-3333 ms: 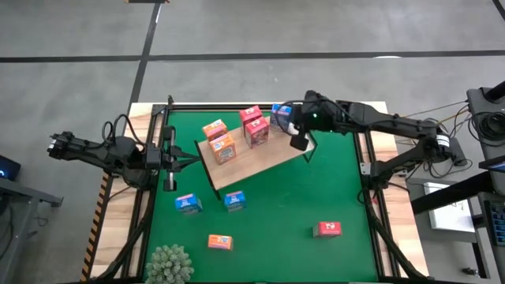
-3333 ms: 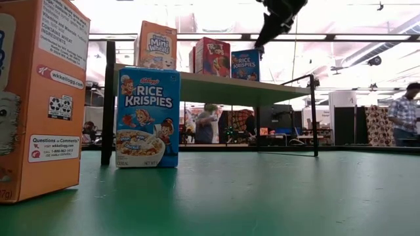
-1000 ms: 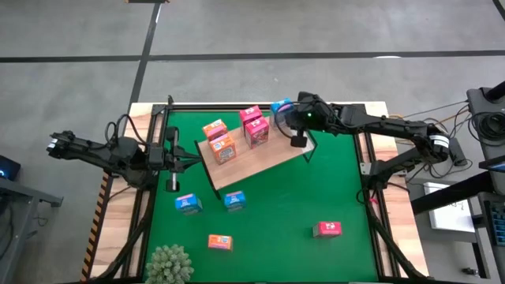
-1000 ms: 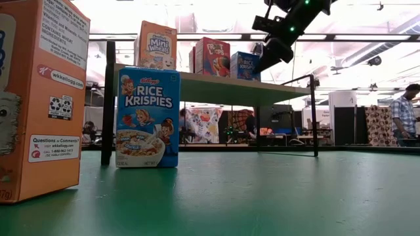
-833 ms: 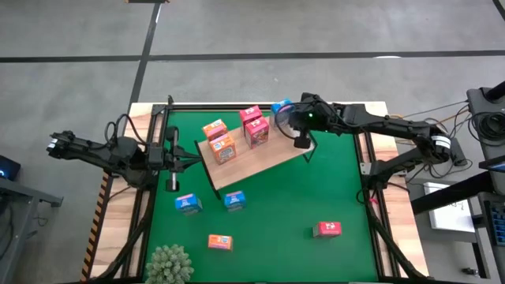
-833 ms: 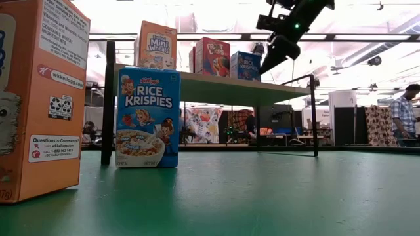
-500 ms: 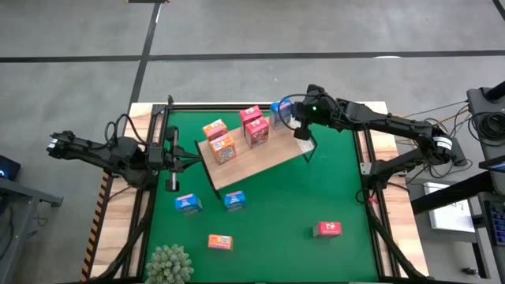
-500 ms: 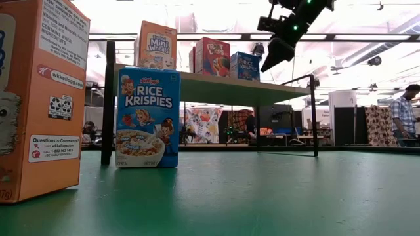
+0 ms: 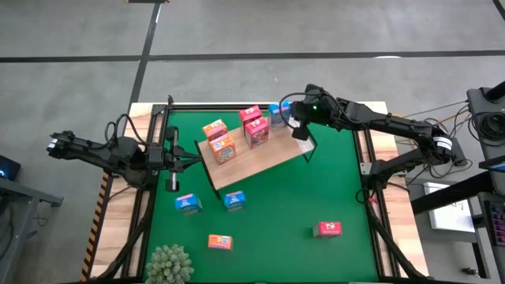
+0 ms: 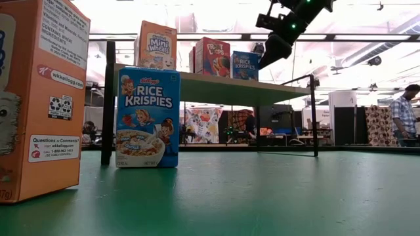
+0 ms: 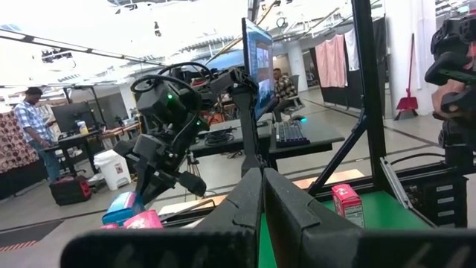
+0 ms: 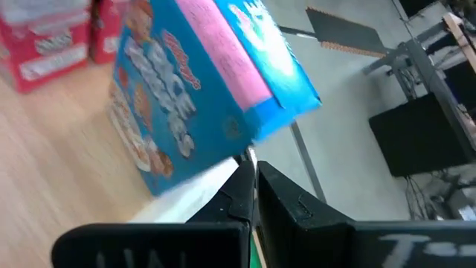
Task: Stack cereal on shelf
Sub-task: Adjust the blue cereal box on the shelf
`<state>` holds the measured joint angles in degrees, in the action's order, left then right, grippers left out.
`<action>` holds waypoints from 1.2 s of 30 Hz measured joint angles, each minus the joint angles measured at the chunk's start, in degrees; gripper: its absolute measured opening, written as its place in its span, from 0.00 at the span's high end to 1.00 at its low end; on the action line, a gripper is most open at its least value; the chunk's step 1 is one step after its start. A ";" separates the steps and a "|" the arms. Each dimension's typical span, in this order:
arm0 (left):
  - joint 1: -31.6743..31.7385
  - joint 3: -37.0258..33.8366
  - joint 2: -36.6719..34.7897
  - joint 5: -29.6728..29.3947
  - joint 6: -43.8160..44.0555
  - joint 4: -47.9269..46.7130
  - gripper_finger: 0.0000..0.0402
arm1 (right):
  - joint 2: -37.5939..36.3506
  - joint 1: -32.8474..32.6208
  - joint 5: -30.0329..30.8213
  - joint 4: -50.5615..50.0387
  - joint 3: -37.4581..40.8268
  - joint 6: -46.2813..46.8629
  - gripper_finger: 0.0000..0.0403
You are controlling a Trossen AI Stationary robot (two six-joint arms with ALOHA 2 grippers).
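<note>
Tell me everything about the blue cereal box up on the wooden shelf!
The blue cereal box is a small printed cardboard Rice Krispies box with a pink side panel. It stands on the light-wood shelf, near the far corner, just right of the pink-red boxes. The right gripper is close beside it, fingers shut and holding nothing. In the right wrist view the box looks tilted.

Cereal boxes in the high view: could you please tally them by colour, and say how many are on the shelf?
orange boxes: 3 (2 on the shelf, 1 on the mat)
pink-red boxes: 3 (2 on the shelf, 1 on the mat)
blue boxes: 3 (1 on the shelf, 2 on the mat)
Total: 9, with 5 on the shelf
</note>
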<state>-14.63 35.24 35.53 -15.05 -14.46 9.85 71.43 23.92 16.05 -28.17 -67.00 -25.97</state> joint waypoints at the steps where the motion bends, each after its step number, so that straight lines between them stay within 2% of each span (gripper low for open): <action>1: 0.02 0.00 0.00 0.00 0.00 0.00 1.00 | -0.14 0.00 0.44 -0.57 0.00 0.01 0.98; 4: 0.01 0.00 0.00 0.01 0.00 0.01 1.00 | -1.25 0.00 0.43 -4.55 -0.48 1.01 0.98; 6: 0.01 0.00 0.00 0.02 0.00 0.00 1.00 | -1.94 -0.02 -2.05 -7.32 -1.12 2.41 0.98; 11: 0.02 0.00 0.00 0.00 -0.28 0.00 1.00 | -2.43 0.11 -21.90 -10.11 -0.39 1.71 0.98; 14: 0.01 0.00 0.00 0.01 -0.33 0.00 1.00 | -1.98 0.08 -28.39 -7.03 0.98 -1.26 0.98; 20: 0.00 0.00 0.02 0.00 -0.31 0.00 1.00 | -1.87 0.13 -27.38 7.43 7.01 -2.55 0.98; 27: 0.02 0.00 0.00 0.00 -0.31 0.00 1.00 | -1.89 0.11 -21.63 19.33 13.03 -3.33 0.98; 30: 0.00 0.00 0.00 0.00 -0.31 0.02 1.00 | -1.89 0.11 -18.77 21.32 14.21 -3.62 0.98; 36: 0.00 0.00 0.00 0.00 -0.95 0.02 1.00 | -1.89 0.11 -17.41 22.96 14.34 -3.65 0.98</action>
<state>-14.63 35.24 35.53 -15.05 -15.41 9.87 69.54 24.03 -1.35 -5.21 -52.66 -29.62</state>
